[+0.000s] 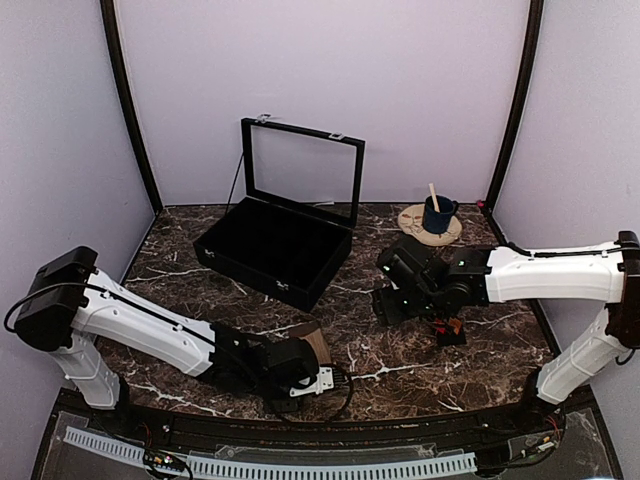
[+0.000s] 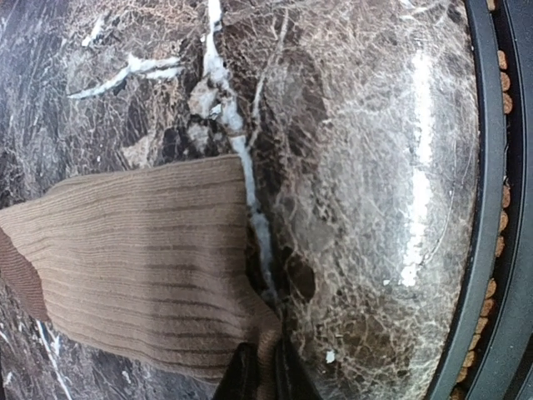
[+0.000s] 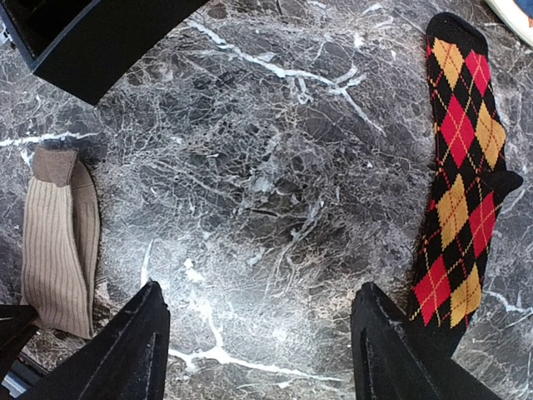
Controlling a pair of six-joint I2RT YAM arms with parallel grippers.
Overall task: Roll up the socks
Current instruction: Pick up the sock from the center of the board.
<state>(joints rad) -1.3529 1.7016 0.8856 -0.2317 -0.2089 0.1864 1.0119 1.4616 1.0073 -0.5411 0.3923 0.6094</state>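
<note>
The left hand (image 2: 265,372) is low over the bench (image 2: 358,167), with its two fingers drawn close together on a corner of the tan sock (image 2: 141,258); a fold of ribbed fabric is pinched between them, so it grips that sock; the rest of the sock spreads flat on the marble ahead of the fingers and off to their left side, tan side up.

The right hand (image 3: 260,287) hangs above the bench with its fingers (image 3: 133,350) spread wide; only bare marble shows between them, and it holds nothing; the argyle sock (image 3: 458,175) lies stretched out just outside its right finger, patterned side up, with the near end running down beside that finger; whether the two touch cannot be told. The tan sock lies well off past its other finger.

Beyond both hands stands a black box (image 1: 275,245) with its lid raised; a blue cup (image 1: 437,213) with a stick in it sits on a round plate (image 1: 412,225), ahead of the right hand.
</note>
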